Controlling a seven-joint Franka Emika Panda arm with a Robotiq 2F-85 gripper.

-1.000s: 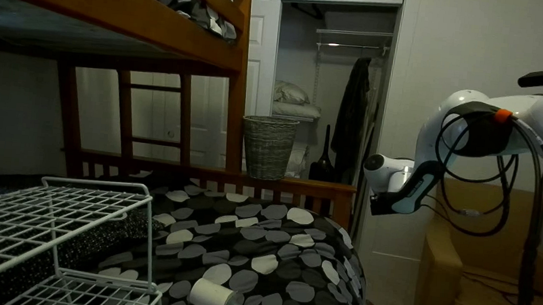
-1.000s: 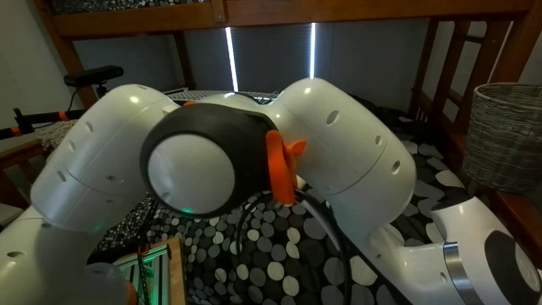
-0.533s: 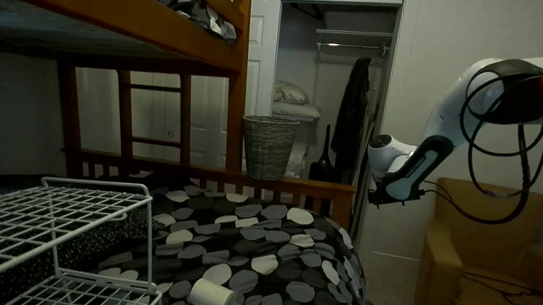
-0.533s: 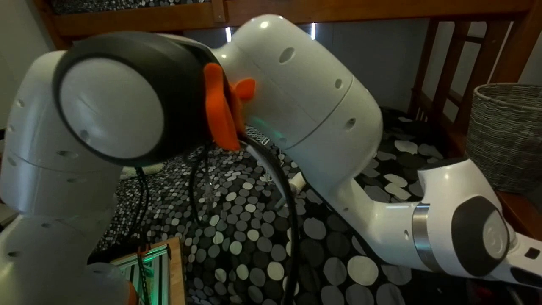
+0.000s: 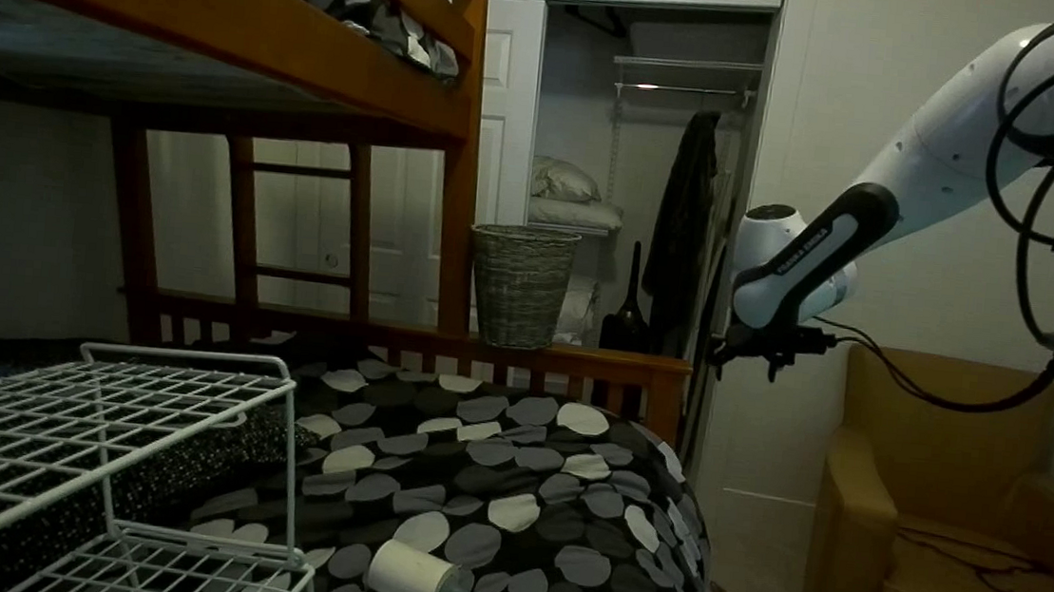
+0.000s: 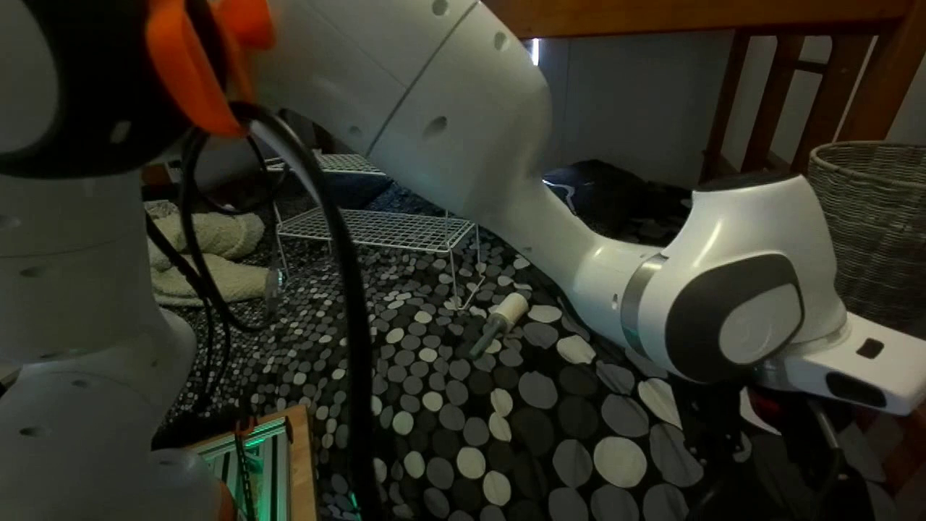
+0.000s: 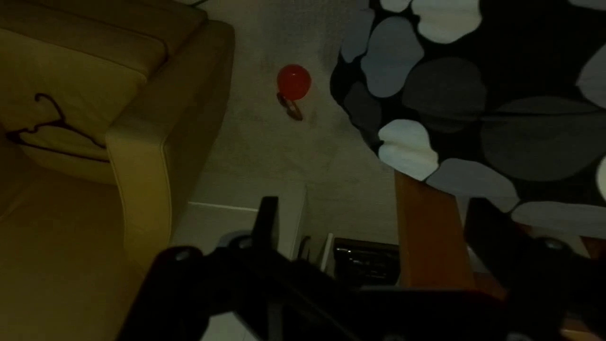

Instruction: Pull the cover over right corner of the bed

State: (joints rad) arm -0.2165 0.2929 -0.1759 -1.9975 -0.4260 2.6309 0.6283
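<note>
The cover (image 5: pixel 517 515), black with white and grey pebble spots, lies over the lower bunk of the brown wooden bed (image 5: pixel 667 380). It also shows in an exterior view (image 6: pixel 535 427) and at the upper right of the wrist view (image 7: pixel 516 57). In the wrist view its rounded corner edge hangs beside the bed's wooden end post (image 7: pixel 428 232). My gripper (image 7: pixel 374 201) is open with nothing between its fingers. In an exterior view the gripper (image 5: pixel 746 365) points down, just beyond the bed's end corner and above the cover, apart from both.
A wicker basket (image 5: pixel 521 286) stands at the footboard. A roller with a grey handle (image 5: pixel 411 580) lies on the cover. A white wire rack (image 5: pixel 194 391) stands on the bed. A tan armchair (image 7: pixel 180 104) and a red ball (image 7: pixel 293 81) are beside the bed.
In an exterior view, the arm's elbow has moved up and right. The gripper has risen slightly and turned to point downward. The cover has not visibly moved.
</note>
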